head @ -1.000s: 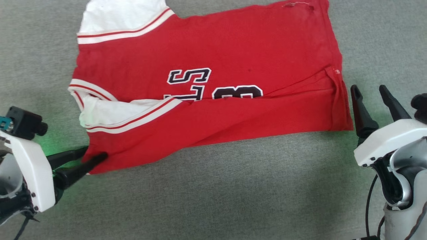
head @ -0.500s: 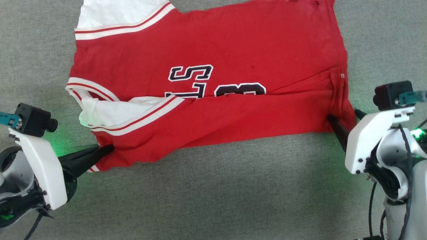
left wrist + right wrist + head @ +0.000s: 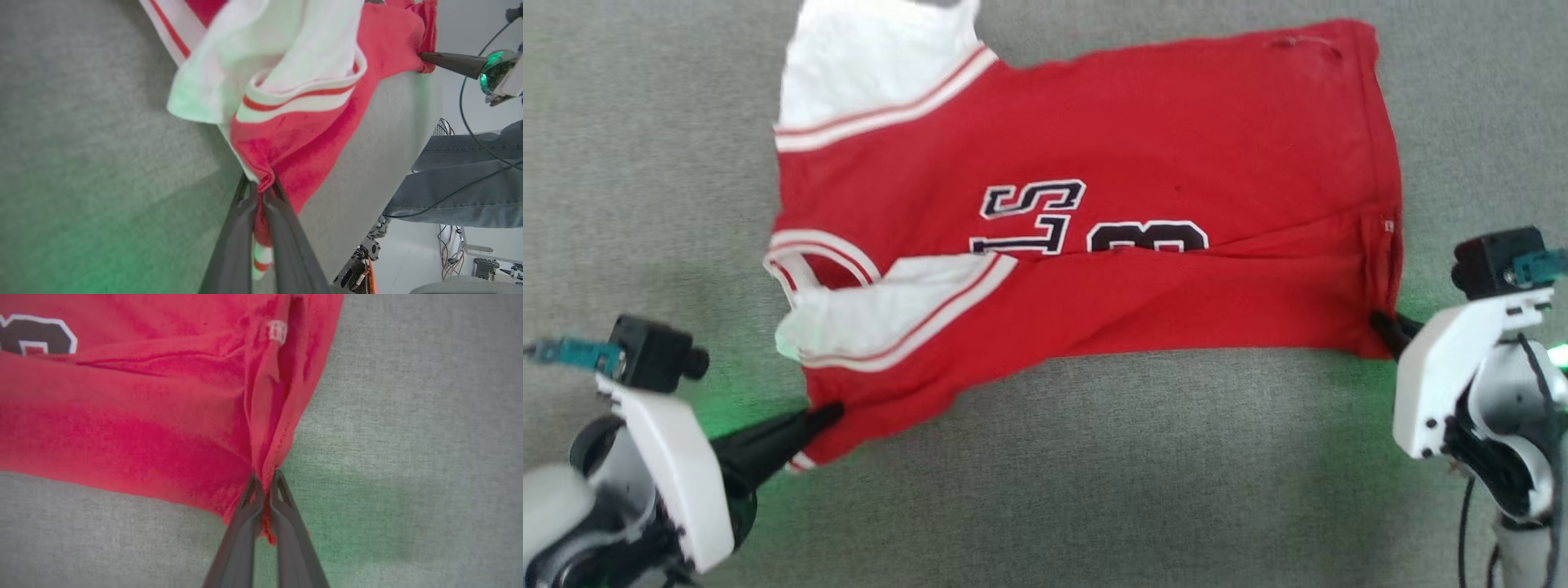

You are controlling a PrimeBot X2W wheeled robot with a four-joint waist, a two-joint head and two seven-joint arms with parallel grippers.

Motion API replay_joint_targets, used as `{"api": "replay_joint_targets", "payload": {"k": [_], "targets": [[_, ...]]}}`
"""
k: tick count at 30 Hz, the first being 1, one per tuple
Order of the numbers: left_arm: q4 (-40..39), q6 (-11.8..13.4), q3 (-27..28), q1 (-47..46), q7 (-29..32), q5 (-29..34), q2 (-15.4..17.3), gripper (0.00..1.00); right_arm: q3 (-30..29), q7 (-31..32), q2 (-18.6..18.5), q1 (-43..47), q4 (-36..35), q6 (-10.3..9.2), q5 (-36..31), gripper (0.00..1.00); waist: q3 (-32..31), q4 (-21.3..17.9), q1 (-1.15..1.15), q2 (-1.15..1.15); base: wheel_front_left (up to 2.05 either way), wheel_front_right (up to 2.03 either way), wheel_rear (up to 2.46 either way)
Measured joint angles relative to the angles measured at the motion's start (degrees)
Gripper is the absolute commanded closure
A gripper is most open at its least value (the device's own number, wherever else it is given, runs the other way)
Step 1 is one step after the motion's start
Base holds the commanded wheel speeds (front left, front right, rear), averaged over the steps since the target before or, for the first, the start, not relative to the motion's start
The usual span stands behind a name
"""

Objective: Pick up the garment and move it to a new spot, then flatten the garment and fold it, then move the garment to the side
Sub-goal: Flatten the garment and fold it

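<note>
The garment [image 3: 1143,139] lies on the grey desk [image 3: 1094,490], its near edge folded over the lettering. The left jaws pinch its near corner at the sleeve end; the right jaws pinch its near hem corner. Gripping both ends of one edge keeps it taut, so the cloth should move evenly

Grey felt-covered counter [image 3: 1094,474], red shirt [image 3: 1176,147] spread across it, near edge folded over the chest lettering, green glow on the felt by its near corners
</note>
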Motion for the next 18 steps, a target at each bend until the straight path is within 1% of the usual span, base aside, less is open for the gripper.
{"api": "replay_joint_targets", "payload": {"k": [4, 8, 10, 14, 16, 17, 18], "targets": [[-3.46, 0.0, -0.88, 3.24, -3.64, 0.25, 2.55, 1.0, 0.01, 0.79, -2.23, 3.2, -2.5, 0.0, 1.72, 1.0, -1.19, 0.98, 0.0, 0.0, 0.0, 0.0, 0.0], [-6.59, 0.0, -1.87, 6.87, -7.09, 1.68, 4.37, 1.0, 0.43, 3.04, -4.21, 6.83, -4.45, 0.0, 3.08, 1.0, -2.02, 1.77, 0.0, 0.0, 0.0, 0.0, 0.0], [-7.66, 0.0, -2.26, 8.33, -8.76, 2.09, 4.57, 1.0, 0.65, 4.19, -5.2, 9.01, -5.69, 0.0, 3.82, 1.0, -2.28, 2.13, 0.0, 0.0, 0.0, 0.0, 0.0], [-8.26, 0.0, -2.75, 10.54, -11.36, 3.08, 4.37, 1.0, -0.57, 4.37, -5.86, 12.4, -8.18, 0.0, 4.56, 1.0, -2.48, 2.68, 0.0, 0.0, 0.0, 0.0, 0.0], [-7.97, 0.0, -2.89, 10.92, -12.06, 3.38, 3.72, 1.0, -1.1, 3.54, -5.83, 12.88, -8.81, 0.0, 4.79, 0.53, -2.54, 2.79, 0.0, 0.0, 0.0, 0.0, 0.0], [-7.69, 0.0, -2.92, 11.06, -12.37, 3.49, 3.42, 0.98, -1.54, 2.53, -5.48, 13.0, -9.09, 0.0, 5.27, 0.06, -2.58, 2.82, 0.0, 0.0, 0.0, 0.0, 0.0], [-7.48, 0.0, -3.01, 11.07, -12.45, 3.63, 3.13, 0.84, -1.97, 1.38, -5.12, 13.06, -9.46, 0.0, 5.2, 0.0, -2.63, 2.83, 0.0, 0.0, 0.0, 0.0, 0.0]]}}
